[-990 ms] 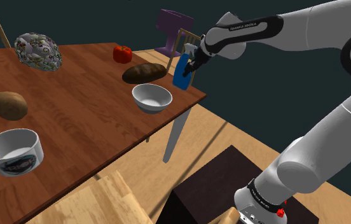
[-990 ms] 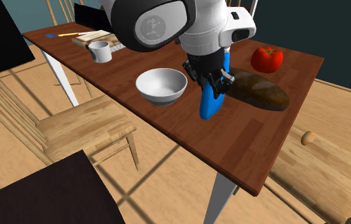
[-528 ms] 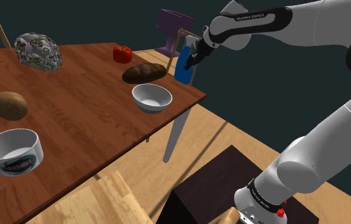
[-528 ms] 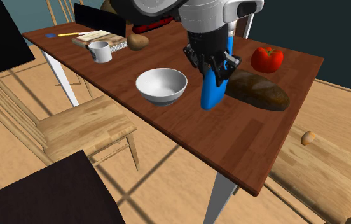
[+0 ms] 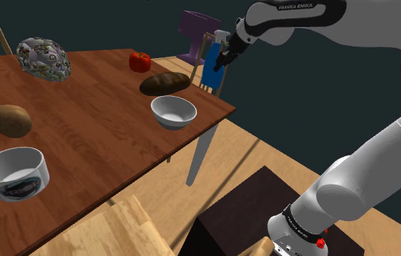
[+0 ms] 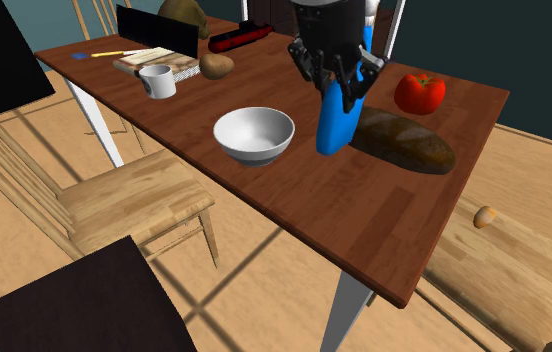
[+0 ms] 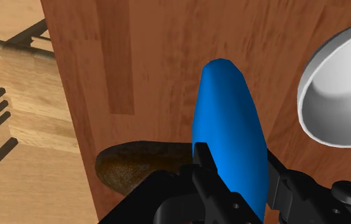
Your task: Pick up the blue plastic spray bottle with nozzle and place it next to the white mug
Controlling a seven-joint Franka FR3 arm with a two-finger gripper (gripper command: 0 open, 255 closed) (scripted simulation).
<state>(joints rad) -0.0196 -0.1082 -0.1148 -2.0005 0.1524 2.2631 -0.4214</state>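
My gripper (image 5: pixel 221 57) is shut on the blue spray bottle (image 5: pixel 209 73), which hangs well above the wooden table's (image 5: pixel 97 138) end. In the second exterior view the bottle (image 6: pixel 335 122) dangles from the gripper (image 6: pixel 342 88) between the white bowl and the dark loaf. The wrist view has the black fingers (image 7: pixel 204 170) clasping the bottle (image 7: pixel 228 121) over the table. The white mug (image 6: pixel 160 81) stands far along the table beside a book; in the shoulder view the mug (image 5: pixel 14 173) is at the lower left.
A white bowl (image 6: pixel 254 135) and a dark bread loaf (image 6: pixel 404 142) lie under the bottle's sides. A red tomato (image 6: pixel 420 92) sits behind the loaf, and a potato (image 6: pixel 214 65) near the mug. Wooden chairs (image 6: pixel 134 195) flank the table.
The gripper has risen with the blue bottle, lifting it higher above the table. Nothing else moved.
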